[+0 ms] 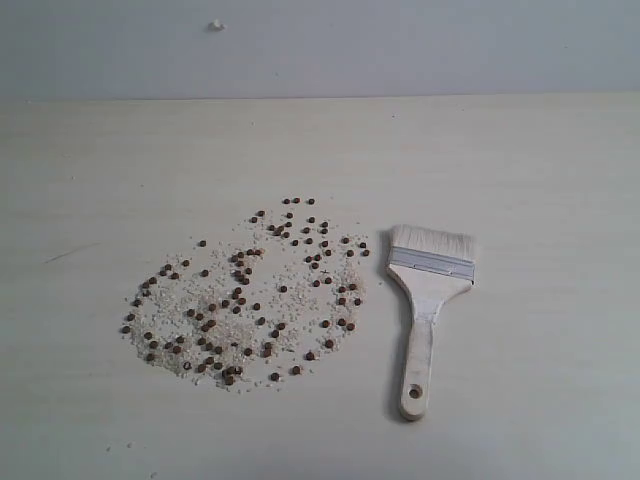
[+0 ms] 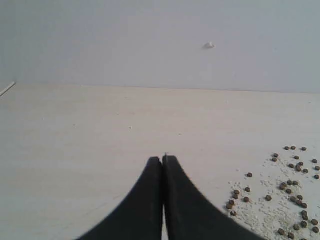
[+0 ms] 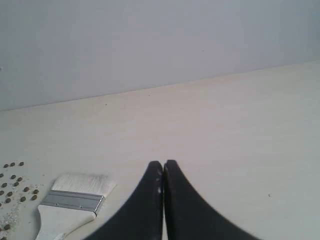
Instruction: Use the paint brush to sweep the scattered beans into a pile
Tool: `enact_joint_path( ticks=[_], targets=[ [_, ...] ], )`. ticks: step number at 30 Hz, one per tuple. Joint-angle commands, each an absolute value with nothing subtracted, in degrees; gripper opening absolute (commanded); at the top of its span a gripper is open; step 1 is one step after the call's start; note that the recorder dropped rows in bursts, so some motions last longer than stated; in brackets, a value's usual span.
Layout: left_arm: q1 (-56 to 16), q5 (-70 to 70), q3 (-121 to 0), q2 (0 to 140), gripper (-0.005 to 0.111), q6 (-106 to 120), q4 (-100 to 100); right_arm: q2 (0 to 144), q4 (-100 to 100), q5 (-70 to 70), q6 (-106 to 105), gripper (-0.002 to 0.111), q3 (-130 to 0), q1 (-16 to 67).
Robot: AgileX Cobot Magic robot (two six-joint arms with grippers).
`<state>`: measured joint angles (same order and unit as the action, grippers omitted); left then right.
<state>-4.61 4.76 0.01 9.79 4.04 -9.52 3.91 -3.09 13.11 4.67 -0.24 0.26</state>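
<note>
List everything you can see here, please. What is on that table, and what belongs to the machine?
beans: dozens, reddish-brown, scattered in a wide patch on the table
grains: too many to count, off-white, mixed in among the beans
paint brush: one, pale wooden handle, silver band, white bristles; lying flat beside the patch, bristles toward the wall
table: one, pale wood
wall: one, grey-blue, behind the table
speck: one, white, on the wall
left pincer: one, black, shut, empty, held well above the table
right pincer: one, black, shut, empty, held well above the table
</note>
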Motion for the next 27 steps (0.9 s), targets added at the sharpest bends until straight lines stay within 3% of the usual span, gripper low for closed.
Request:
enact_joint_path(
  ticks=[1, 17, 27],
  targets=[
    [-4.54, 4.75, 0.0, 9.31, 0.0, 4.14, -9.9, 3.55, -3.05, 12.64, 4.68, 0.0, 0.0, -0.15],
    [-4.54, 4.75, 0.0, 9.31, 0.0, 4.14, -9.9, 3.55, -4.56, 10.69, 6.44, 0.0, 0.0, -0.15],
    [-4.54, 4.75, 0.0, 9.31, 0.0, 4.14, -9.9, 3.55, -16.18, -5.46, 27.65, 0.0, 0.0, -0.15]
  ],
)
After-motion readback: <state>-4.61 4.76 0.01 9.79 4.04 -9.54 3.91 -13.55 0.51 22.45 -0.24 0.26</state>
